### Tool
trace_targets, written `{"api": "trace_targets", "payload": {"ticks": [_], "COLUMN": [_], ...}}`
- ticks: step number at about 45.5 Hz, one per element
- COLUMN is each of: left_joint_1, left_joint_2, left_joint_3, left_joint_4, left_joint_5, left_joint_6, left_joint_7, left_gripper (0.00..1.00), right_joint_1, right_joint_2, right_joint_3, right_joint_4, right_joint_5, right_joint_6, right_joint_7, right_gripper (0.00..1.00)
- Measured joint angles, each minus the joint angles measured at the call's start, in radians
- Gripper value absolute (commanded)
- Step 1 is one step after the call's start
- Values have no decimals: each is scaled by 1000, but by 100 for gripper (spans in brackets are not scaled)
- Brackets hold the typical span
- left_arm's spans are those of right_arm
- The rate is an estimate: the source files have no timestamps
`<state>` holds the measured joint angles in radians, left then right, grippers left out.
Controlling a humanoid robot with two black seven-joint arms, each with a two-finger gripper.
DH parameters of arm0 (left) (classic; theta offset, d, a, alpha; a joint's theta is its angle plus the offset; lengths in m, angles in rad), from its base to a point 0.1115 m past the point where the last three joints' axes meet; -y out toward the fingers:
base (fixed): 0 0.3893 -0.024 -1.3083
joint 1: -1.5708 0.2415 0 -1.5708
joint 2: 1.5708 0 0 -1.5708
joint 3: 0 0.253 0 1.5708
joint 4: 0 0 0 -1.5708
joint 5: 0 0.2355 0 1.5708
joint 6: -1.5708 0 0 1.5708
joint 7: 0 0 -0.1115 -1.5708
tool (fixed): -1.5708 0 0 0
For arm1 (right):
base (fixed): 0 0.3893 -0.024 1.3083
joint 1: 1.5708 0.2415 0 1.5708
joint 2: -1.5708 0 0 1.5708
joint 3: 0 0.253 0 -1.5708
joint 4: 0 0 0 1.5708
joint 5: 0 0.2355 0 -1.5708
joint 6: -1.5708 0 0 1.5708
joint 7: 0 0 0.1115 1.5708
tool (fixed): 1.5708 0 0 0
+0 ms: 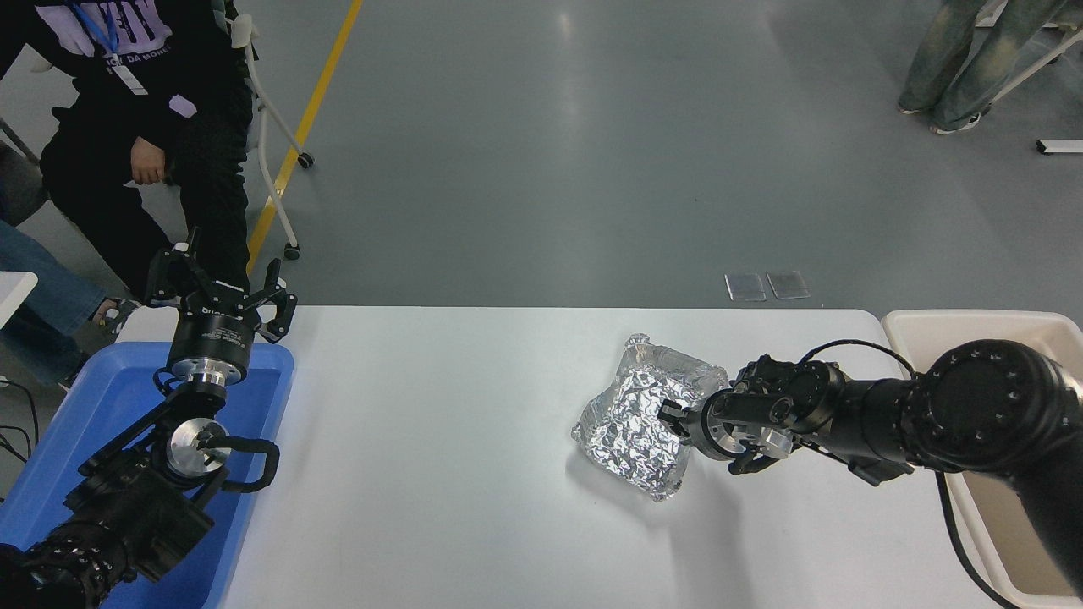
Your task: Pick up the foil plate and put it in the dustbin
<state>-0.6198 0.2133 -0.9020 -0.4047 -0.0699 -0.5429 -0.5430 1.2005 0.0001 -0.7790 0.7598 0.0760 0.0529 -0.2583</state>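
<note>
The foil plate (636,414), shiny, silver and wrinkled, lies right of the table's middle with its right side tipped up a little. My right gripper (674,417) reaches in from the right and is shut on the plate's right rim; the fingertips are partly hidden by the foil. The beige dustbin (973,320) stands off the table's right end, partly behind my right arm. My left gripper (222,288) is parked open above the far edge of the blue tub.
A blue plastic tub (101,381) sits at the table's left end under my left arm. A person (144,101) sits on a chair beyond the far left corner, and another person's legs (956,68) show at the top right.
</note>
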Motion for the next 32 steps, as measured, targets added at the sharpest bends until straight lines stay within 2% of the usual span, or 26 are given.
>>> {"api": "trace_targets", "payload": {"ticks": [17,32], "left_joint_1": [0,0], "left_joint_2": [0,0], "left_joint_3": [0,0], "left_joint_4": [0,0], "left_joint_5": [1,1], "left_joint_6": [0,-1], "left_joint_7": [0,0], "left_gripper": [99,99], "right_joint_1": [108,345], "right_joint_2": [-6,-124], "right_joint_3": [-33,-101], "right_joint_4": [140,443], "right_joint_5": [4,6], "right_joint_6": [8,32], "right_joint_7": [-1,1], "right_gripper": [0,0]}}
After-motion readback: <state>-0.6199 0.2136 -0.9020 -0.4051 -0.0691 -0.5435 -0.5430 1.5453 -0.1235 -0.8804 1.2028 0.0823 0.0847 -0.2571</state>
